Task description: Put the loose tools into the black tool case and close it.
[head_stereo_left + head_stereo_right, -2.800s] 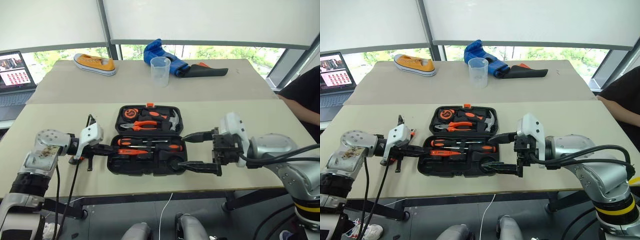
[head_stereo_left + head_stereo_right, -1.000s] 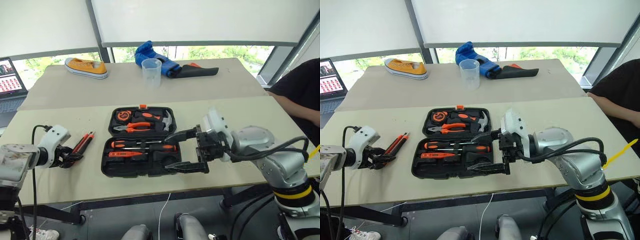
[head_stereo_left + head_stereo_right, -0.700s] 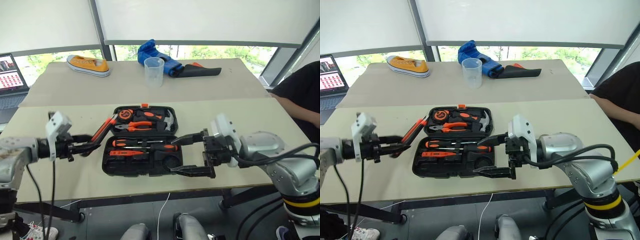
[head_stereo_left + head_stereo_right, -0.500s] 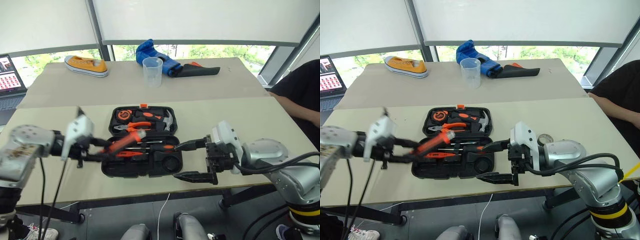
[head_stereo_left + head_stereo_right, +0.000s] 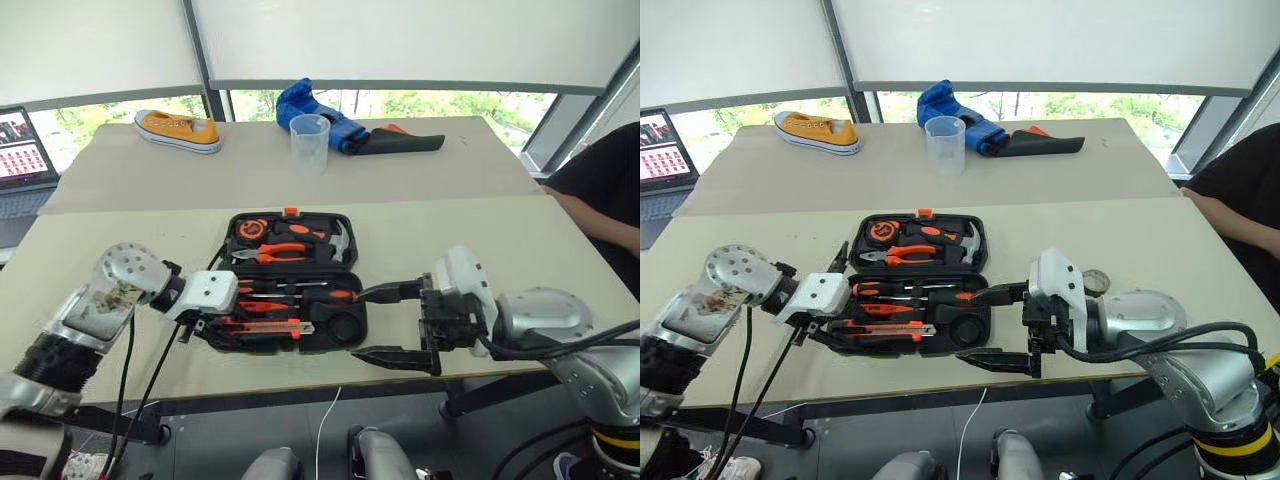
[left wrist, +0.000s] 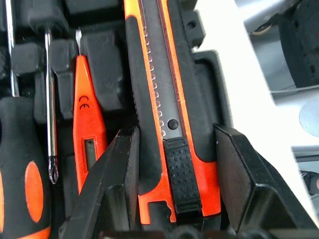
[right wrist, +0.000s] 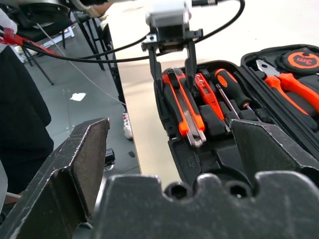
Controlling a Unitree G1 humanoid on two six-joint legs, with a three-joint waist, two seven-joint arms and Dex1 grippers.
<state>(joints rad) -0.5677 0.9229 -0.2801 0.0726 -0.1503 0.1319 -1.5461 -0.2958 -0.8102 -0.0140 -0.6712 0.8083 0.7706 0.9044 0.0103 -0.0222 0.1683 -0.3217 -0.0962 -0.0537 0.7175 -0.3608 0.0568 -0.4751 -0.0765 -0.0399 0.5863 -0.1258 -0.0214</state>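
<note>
The black tool case (image 5: 236, 228) lies open mid-table. Its near half holds two orange-and-black screwdrivers (image 5: 318, 296) and a slim orange tester screwdriver (image 6: 85, 134). My left gripper (image 5: 222, 322) is shut on the orange-black utility knife (image 5: 268, 326), which lies lengthwise along the case's front row. I cannot tell whether the knife sits in its recess. My right gripper (image 5: 357, 325) stands wide open at the case's front right corner, holding nothing. A small round roll (image 5: 1095, 281) lies on the table behind my right wrist.
Pliers, a hammer and a tape measure (image 5: 262, 227) fill the case's far half. On the far table stand a plastic cup (image 5: 310, 143), a yellow shoe (image 5: 178, 130) and a blue glove (image 5: 312, 100) on a dark sheath. A laptop (image 5: 25, 150) sits far left. A person (image 5: 610, 190) is at the right edge.
My left gripper carried the utility knife from the table left of the case rightward and down onto the case's front row, rolling its wrist. The right gripper stayed open and drew back slightly.
</note>
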